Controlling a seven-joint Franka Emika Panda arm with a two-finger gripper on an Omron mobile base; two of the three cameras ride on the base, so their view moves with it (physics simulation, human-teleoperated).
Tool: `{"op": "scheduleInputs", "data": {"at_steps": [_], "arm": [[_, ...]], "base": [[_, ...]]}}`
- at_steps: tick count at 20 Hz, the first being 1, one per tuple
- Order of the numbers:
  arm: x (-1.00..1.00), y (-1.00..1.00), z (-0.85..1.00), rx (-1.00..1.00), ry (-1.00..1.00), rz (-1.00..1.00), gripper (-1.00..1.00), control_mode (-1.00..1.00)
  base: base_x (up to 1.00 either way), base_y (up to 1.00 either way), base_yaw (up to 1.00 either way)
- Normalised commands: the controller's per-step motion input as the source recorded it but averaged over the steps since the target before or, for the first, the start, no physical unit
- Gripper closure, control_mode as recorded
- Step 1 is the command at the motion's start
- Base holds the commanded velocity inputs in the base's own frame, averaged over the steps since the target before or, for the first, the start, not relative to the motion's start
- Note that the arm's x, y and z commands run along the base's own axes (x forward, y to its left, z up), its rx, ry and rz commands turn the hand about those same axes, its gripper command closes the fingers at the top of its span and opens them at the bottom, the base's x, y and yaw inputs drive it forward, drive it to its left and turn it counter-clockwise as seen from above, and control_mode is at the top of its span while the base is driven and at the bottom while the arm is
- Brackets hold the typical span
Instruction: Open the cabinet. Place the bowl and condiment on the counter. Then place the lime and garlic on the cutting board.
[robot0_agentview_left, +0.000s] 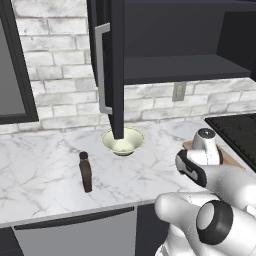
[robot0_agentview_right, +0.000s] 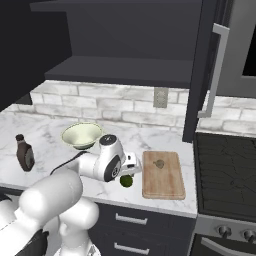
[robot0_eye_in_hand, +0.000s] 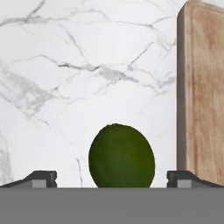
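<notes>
The lime lies on the marble counter, just left of the cutting board. My gripper hangs open over it, one fingertip on each side and neither touching. In the right base view the gripper points down at the lime, and the garlic rests on the cutting board. The bowl and the condiment stand on the counter to the left. Above, the cabinet is open. From the left I see the bowl and condiment.
The open cabinet door hangs over the bowl, and the other door juts out above the board's right end. A black stove borders the board on the right. A dark-framed window sits at the far left.
</notes>
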Motion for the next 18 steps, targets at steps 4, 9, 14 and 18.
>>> {"op": "scheduleInputs", "data": {"at_steps": [4,9,14,18], "arm": [[0.03,0.09,-0.21,0.00,0.00,0.00,-1.00,-1.00],[0.00,0.02,-0.24,0.00,-0.01,0.00,-1.00,-1.00],[0.00,0.00,-0.20,0.00,-0.03,0.00,-1.00,-1.00],[0.00,0.00,-0.22,0.00,-0.02,0.00,-1.00,-1.00]], "base": [[0.00,0.00,0.00],[0.00,0.00,0.00],[0.00,0.00,0.00],[0.00,0.00,0.00]]}}
